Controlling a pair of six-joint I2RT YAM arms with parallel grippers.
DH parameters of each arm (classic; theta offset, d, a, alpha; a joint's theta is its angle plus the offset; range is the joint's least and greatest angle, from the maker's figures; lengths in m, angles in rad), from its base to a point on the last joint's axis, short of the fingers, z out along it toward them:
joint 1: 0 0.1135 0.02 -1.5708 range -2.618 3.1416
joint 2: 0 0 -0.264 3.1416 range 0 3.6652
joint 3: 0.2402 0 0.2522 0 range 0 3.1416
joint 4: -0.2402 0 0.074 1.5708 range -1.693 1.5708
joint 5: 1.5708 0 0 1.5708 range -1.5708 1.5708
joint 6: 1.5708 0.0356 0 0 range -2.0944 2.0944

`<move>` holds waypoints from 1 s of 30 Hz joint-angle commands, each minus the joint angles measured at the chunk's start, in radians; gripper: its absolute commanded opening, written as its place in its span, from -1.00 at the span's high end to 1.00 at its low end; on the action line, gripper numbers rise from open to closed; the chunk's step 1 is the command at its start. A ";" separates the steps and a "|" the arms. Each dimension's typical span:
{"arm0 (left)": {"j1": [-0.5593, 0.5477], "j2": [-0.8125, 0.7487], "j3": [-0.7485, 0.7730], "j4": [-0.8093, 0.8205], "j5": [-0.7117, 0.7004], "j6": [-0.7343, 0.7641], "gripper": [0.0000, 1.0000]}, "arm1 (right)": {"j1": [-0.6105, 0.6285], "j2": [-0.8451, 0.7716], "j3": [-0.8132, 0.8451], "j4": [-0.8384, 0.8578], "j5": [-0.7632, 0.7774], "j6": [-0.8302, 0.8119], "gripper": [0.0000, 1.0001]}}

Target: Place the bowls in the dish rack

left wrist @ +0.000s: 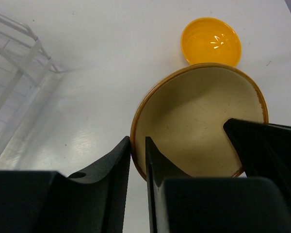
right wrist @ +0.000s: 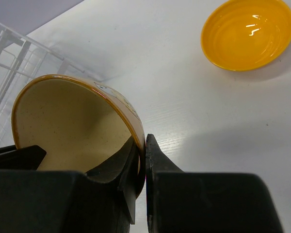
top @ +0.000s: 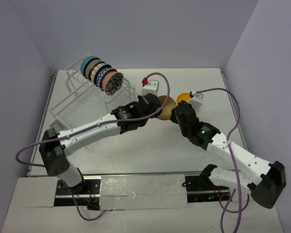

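Just right of the dish rack (top: 72, 97), pinched at the rim by right gripper, with left gripper (left wrist: 138, 158) still closing on the opposite edge: tan bowl (top: 166, 104), hollow upward, seemingly tilted; orange-yellow bowl (top: 184, 96) farther right.

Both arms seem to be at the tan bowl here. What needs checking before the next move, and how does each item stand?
1. Left gripper hold: jaws still closing on the tan bowl rim. Not yet ok.
2. Right gripper hold: jaws shut on another part of the same rim. Not ok for carrying off until one arm lets go.
3. Tan bowl clear of the table: it is tilted on edge, but contact underneath is hidden. Cannot tell.
4. Orange bowl: upright on the table, apart from the tan bowl. Ok.
5. Free slot in the rack: racked bowls stand on the top tier; a gap beside them is too small to judge. Cannot tell.
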 commanded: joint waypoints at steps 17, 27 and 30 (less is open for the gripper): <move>-0.006 0.020 0.056 -0.020 -0.029 -0.011 1.00 | 0.025 -0.021 0.075 0.085 0.047 0.013 1.00; -0.006 -0.053 0.050 -0.049 -0.144 0.051 1.00 | 0.025 -0.088 0.005 0.204 -0.120 -0.073 -0.60; -0.006 -0.088 0.039 -0.063 -0.187 0.078 1.00 | 0.025 -0.105 0.003 0.189 -0.158 -0.097 -0.81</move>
